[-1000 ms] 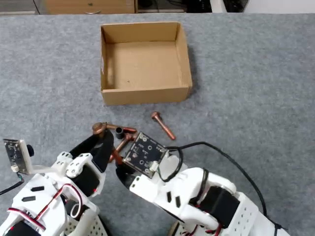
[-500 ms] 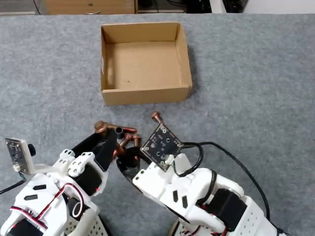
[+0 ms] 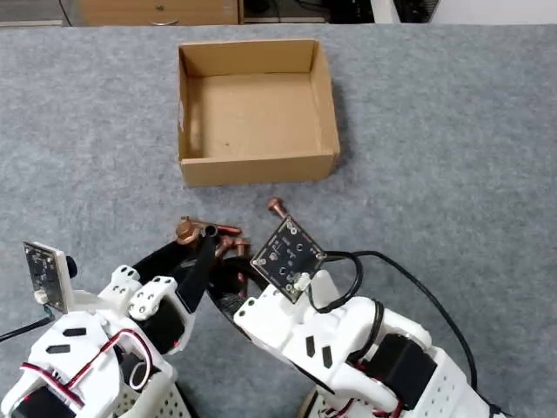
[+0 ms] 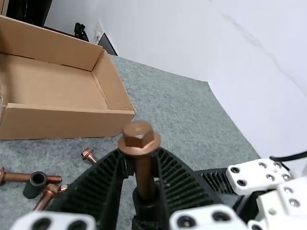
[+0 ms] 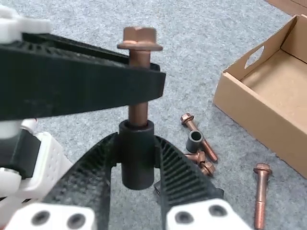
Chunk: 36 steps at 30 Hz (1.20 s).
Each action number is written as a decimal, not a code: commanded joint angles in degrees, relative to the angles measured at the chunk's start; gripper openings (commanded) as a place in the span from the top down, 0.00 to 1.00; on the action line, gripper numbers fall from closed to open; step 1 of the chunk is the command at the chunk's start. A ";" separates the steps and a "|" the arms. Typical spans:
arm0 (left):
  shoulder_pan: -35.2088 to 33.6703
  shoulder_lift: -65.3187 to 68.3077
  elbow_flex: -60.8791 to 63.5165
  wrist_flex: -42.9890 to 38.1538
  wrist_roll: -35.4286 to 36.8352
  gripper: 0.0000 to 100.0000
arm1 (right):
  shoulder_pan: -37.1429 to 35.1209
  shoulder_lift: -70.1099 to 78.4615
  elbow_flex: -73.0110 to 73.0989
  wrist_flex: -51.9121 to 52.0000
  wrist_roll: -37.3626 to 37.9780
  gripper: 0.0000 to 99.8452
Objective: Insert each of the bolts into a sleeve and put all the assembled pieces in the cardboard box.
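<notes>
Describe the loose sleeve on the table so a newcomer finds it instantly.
Start at the cardboard box; just outside its robot-side wall lies a cluster of copper bolts. The loose sleeve is the short black hollow tube lying among them, unlike the other sleeve, which the right hand holds.

This looks like a robot lab or a work room. 2 white robot arms sit at a table with a grey mat on it. 1 arm has a bare camera board and a black wire. A wood drawer stands past the table's far edge. A plain white wall is near.
</notes>
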 commanded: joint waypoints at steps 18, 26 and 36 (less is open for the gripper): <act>0.18 -0.22 -0.62 1.23 -3.87 0.69 | 0.92 -1.54 -0.48 -1.32 -0.26 1.00; -7.56 -0.04 -3.43 -11.60 -3.96 0.69 | 3.12 -2.07 -0.04 -1.41 -0.26 1.00; -27.69 0.04 -1.67 -16.44 -3.87 0.74 | 15.52 -2.15 -0.84 -2.81 -0.53 1.00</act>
